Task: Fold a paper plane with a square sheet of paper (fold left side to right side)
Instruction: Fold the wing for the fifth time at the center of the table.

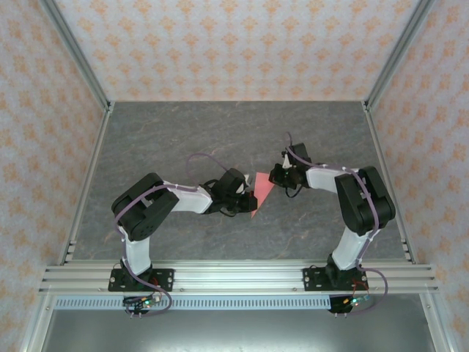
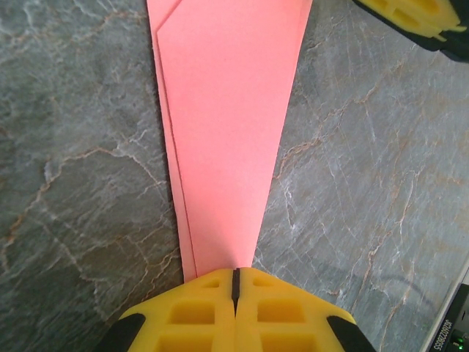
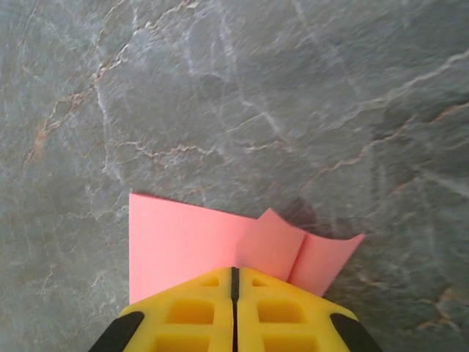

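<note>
Paper plane (image 1: 261, 192) on table (image 1: 183, 139), between left fingers (image 2: 198, 312) and right fingers (image 3: 198, 312).

The left arm (image 1: 146, 213) and the right arm (image 1: 363, 202) are each built of white tubular links joined by bulky, rounded black joint housings, and each is carried on a flat black base plate (image 1: 141, 279). A thin purple cable (image 1: 201, 158) is looped along the outside of each arm. The left gripper (image 2: 235, 275) and the right gripper (image 3: 234, 271) are fitted with bright yellow moulded fingers (image 2: 198, 315), which are recessed with rectangular pockets and capped in black at the outer corners.
</note>
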Tool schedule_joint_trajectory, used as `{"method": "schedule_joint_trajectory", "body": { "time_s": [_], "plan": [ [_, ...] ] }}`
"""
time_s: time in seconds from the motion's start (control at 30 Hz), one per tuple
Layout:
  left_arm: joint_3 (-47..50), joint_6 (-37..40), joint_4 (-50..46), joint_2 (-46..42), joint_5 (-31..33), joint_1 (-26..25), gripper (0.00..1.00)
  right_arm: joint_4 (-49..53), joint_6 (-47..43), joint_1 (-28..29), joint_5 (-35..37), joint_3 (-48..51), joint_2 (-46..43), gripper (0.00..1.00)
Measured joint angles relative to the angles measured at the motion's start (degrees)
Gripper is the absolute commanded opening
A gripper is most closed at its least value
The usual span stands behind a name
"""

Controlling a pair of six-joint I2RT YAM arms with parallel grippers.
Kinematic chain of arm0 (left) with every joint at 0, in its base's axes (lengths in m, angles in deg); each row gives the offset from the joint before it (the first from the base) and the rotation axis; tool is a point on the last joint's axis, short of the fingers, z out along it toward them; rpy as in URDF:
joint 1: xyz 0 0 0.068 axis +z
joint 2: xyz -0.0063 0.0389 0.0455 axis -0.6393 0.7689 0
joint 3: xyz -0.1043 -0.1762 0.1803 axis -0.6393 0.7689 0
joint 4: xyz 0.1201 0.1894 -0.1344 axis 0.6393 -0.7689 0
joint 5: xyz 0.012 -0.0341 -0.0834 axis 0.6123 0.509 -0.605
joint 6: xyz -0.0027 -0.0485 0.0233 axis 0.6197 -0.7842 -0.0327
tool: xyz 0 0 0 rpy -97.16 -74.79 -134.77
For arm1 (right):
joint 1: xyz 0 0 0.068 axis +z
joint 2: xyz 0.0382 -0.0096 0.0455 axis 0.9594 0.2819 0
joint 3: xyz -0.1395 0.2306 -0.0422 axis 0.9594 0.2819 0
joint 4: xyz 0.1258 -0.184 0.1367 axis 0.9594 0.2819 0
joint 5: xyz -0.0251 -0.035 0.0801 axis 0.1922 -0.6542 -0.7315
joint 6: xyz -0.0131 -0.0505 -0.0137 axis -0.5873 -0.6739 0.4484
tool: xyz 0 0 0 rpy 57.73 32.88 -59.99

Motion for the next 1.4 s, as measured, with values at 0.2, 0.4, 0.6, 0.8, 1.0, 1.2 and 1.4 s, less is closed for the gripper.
{"method": "schedule_joint_trajectory", "body": {
  "time_s": [0.2, 0.4, 0.6, 0.8, 1.0, 1.2, 1.4],
  "plan": [
    [0.0, 0.0, 0.0, 0.0, 0.0, 0.0, 0.02, 0.3, -0.1, -0.8, -1.3, -1.1, 1.3, 0.08],
    [0.0, 0.0, 0.0, 0.0, 0.0, 0.0, 0.02, 0.7, -0.4, -2.1, -3.6, -2.1, 2.2, 0.08],
    [0.0, 0.0, 0.0, 0.0, 0.0, 0.0, 0.02, 1.5, -1.2, -4.4, -3.3, -4.8, 4.0, 0.09],
    [0.0, 0.0, 0.0, 0.0, 0.0, 0.0, 0.02, 2.1, -2.0, -8.4, -0.9, -7.0, 4.5, 0.09],
    [0.0, 0.0, 0.0, 0.0, 0.0, 0.0, 0.02, 3.4, -2.5, -8.9, -1.0, -6.9, 2.3, 0.1],
    [0.0, 0.0, 0.0, 0.0, 0.0, 0.0, 0.02, -0.5, 1.0, -6.0, -5.1, 0.8, -6.7, 0.1],
    [-0.2, 0.0, -0.2, 0.0, 0.0, 0.0, 0.02, -5.7, 5.9, 1.9, -9.6, 5.0, -6.3, 0.1]
  ]
}}
